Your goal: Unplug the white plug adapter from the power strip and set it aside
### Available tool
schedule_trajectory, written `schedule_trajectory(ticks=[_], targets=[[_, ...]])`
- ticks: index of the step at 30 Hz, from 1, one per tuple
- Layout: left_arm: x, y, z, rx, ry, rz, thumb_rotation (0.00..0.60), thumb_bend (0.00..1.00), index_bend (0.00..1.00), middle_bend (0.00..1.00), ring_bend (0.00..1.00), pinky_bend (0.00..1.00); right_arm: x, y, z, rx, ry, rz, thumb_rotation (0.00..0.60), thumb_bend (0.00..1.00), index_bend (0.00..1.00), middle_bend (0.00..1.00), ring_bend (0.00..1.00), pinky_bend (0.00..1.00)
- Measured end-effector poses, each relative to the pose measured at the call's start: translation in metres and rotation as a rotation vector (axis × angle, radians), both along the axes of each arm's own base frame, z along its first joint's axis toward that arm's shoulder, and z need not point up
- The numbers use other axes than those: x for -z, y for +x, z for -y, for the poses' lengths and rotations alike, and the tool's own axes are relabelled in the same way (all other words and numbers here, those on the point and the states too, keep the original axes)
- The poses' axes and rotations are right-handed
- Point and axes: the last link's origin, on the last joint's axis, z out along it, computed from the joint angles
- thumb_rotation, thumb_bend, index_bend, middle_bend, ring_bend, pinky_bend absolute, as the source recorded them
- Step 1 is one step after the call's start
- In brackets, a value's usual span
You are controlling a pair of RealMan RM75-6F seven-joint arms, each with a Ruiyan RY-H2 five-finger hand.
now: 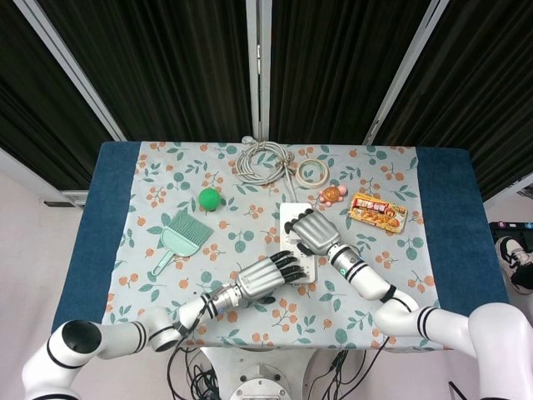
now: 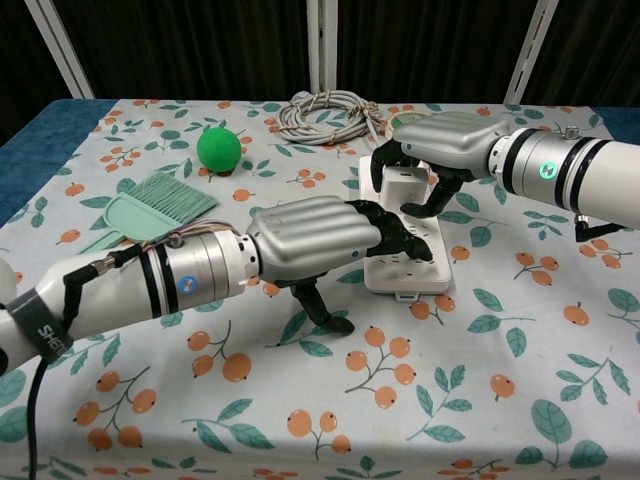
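The left hand (image 2: 320, 232) is pressing its fingertips flat on the near end of the power strip (image 2: 405, 262) to steady it, holding nothing, while the right hand (image 2: 440, 145) is curling around the white plug adapter (image 2: 404, 188) (still seated, at 12 o'clock on the strip), gripping it for the pull.

Items counted on table: one power strip (image 1: 298, 242), one adapter (image 2: 408, 188), one green ball (image 1: 209, 198), one brush (image 1: 191, 229), one cable coil (image 1: 265, 160), one tape roll (image 1: 312, 171), one snack packet (image 1: 378, 211), one small toy (image 1: 331, 196). Hands: two.
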Motion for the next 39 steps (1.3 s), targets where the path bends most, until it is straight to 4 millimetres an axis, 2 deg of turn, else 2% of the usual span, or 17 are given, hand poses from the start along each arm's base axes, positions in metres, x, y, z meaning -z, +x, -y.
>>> schedule_trajectory(ticks=[7, 39], targets=[[0.001, -0.002, -0.001, -0.003, -0.009, -0.01, 0.6, 0.15, 0.15, 0.17, 0.09, 0.11, -0.005, -0.008, 0.0, 0.015, -0.002, 0.037, 0.6, 0.39, 1.0, 0.75, 0.46, 0.37], [0.001, 0.002, -0.004, -0.029, -0.034, -0.006, 0.6, 0.15, 0.15, 0.17, 0.09, 0.11, -0.017, -0.014, -0.001, 0.004, -0.03, 0.113, 0.6, 0.42, 1.0, 0.77, 0.48, 0.39]])
